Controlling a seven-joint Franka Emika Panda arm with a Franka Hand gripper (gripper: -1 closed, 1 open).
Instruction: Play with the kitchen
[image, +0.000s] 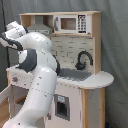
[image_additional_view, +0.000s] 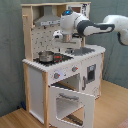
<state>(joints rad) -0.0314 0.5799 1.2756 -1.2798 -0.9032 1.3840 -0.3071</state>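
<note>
Arm reaches in from the second exterior view's right, elbow high, wrist bent down over the kitchen surface. Claw hangs under the grey hood, just right of the small pot on the red-ringed hob; can't tell how far it's parted or if it touches anything. Below the claw the oven door hangs open. In the first exterior view the arm blocks the hob; black faucet and sink visible.
</note>
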